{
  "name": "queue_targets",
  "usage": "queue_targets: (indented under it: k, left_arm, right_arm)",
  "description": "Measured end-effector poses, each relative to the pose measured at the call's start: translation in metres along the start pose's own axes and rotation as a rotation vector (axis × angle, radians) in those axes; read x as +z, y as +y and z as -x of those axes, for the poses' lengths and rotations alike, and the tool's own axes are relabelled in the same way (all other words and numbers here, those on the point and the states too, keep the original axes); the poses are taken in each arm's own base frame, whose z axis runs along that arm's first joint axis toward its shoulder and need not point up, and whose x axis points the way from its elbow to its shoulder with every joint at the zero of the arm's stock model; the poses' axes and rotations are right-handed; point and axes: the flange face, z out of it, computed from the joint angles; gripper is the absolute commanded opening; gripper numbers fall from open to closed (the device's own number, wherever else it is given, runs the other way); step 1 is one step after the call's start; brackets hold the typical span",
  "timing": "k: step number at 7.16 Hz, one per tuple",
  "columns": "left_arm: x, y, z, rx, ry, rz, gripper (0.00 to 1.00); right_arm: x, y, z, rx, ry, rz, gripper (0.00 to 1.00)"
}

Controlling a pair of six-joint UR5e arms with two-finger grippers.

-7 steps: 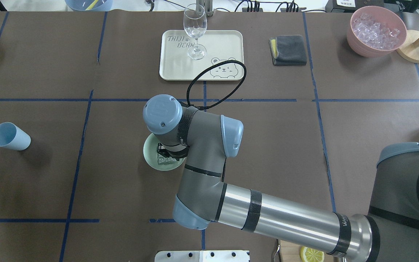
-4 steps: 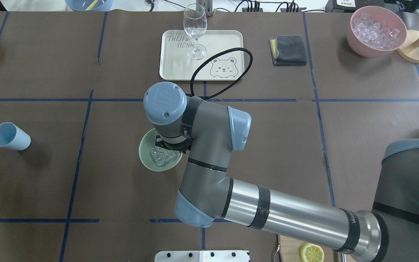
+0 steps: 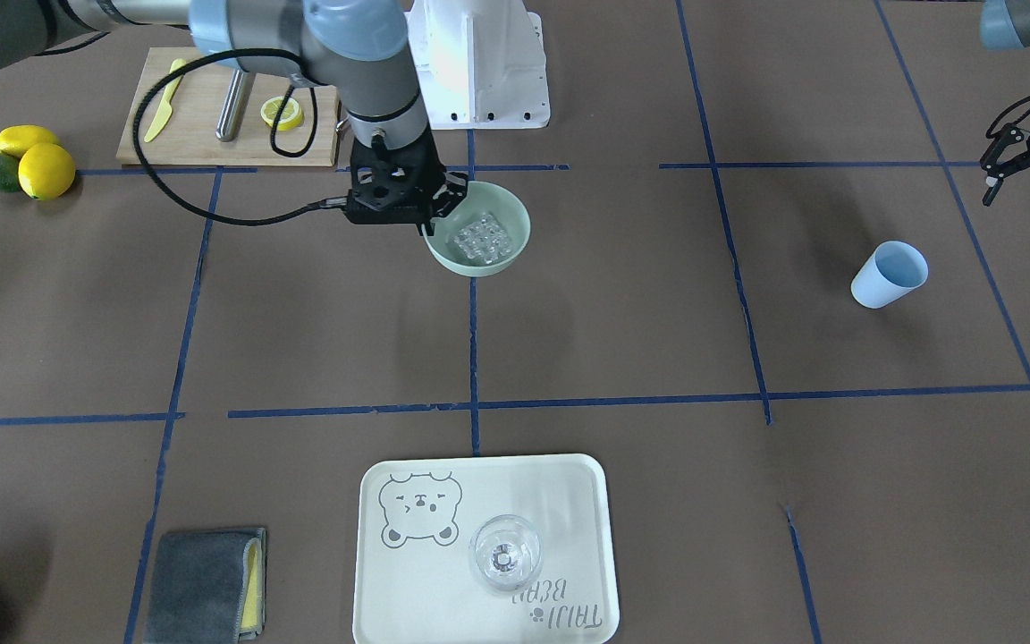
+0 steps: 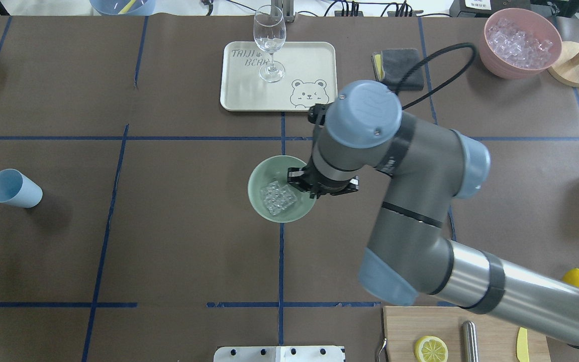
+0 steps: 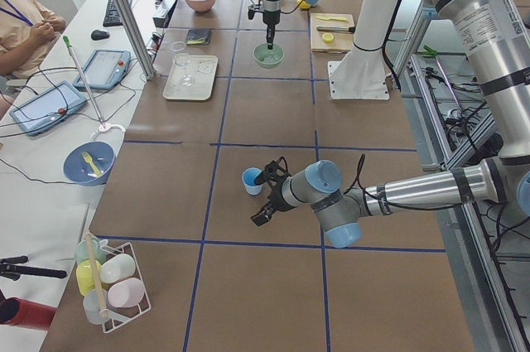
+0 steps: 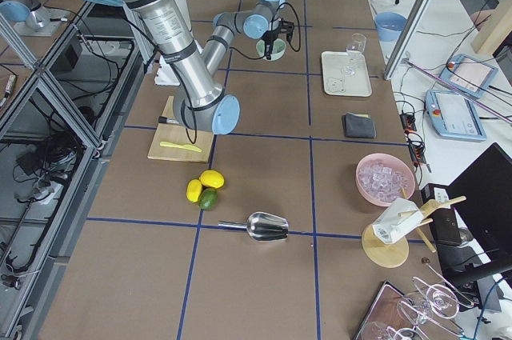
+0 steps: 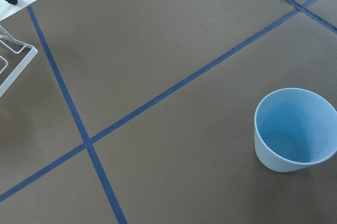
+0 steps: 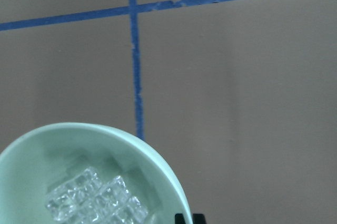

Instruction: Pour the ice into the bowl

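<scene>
One round pale mint-green plastic bowl (image 4: 261,185) is up in the air over mid-table holding one cluster of small clear ice cubes (image 4: 278,197); right gripper (image 4: 313,191) pinches its rim, left gripper (image 3: 1029,183) hangs fingers spread beside one pale blue cup (image 3: 889,274)

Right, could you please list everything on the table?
bowl: one, mint green, in the air over the middle of the table
ice: a cluster, clear, inside the bowl
cup: one, light blue, robot's left side
glass: one, clear, on the tray
tray: one, cream, far side, middle
cloth: one, dark grey, beside the tray
pink bowl: one, pink, robot's far right
cutting board: one, wooden, by the robot's base
lemon slice: one, yellow, on the board
knife: one, yellow, on the board
lemons: two, yellow, beside the board
scoop: one, metal, near the lemons
right claw: black, shut on the bowl's rim
left claw: black, open, near the cup
</scene>
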Motion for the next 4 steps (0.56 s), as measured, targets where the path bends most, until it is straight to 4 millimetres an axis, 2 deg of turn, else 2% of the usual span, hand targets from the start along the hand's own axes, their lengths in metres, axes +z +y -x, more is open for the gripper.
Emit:
queue_targets:
  k: [1, 2, 4]
  left_arm:
    - [0.003, 0.007, 0.004, -0.008, -0.005, 0.014, 1.00]
    - [0.003, 0.007, 0.006, -0.016, -0.003, 0.020, 1.00]
    - [0.008, -0.015, 0.014, -0.109, 0.035, 0.050, 1.00]
  right_arm:
    - [-0.004, -0.006, -0.053, 0.004, -0.040, 0.017, 0.00]
    - [-0.004, -0.012, -0.115, 0.002, -0.088, 0.033, 0.00]
    - [-0.008, -0.022, -0.260, -0.054, -0.122, 0.043, 0.00]
